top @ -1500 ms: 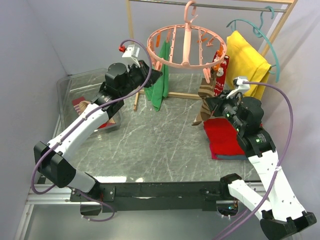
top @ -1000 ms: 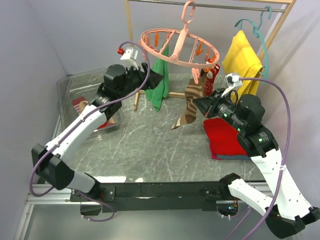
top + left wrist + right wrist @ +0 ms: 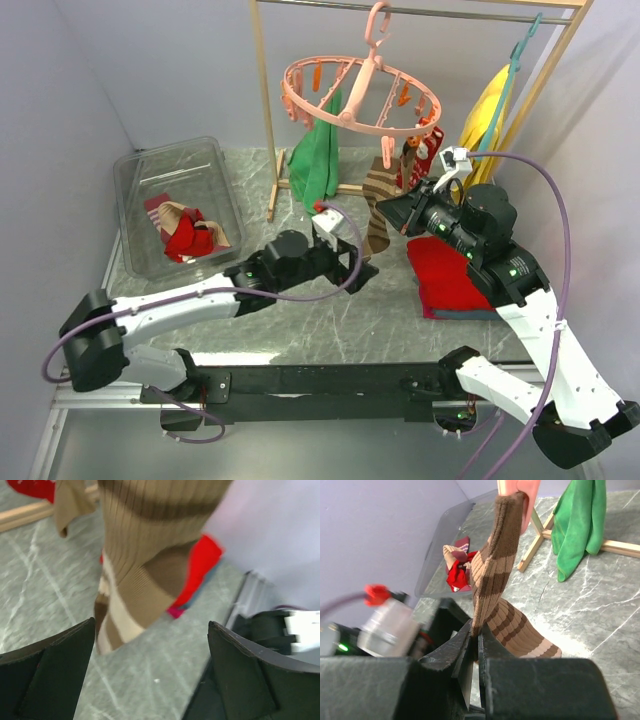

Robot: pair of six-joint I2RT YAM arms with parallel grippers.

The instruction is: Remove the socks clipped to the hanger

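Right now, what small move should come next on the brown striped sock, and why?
Probably ease the left gripper forward and close it on the lower part of the brown striped sock. Its jaws are open with the sock hanging just ahead of them. The right gripper is shut on the sock, and the cuff is clipped in a pink peg of the hanger.

No legible text (in any view)

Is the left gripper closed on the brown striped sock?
No, the left gripper stands wide open, and the brown striped sock hangs free ahead of it, not pinched.
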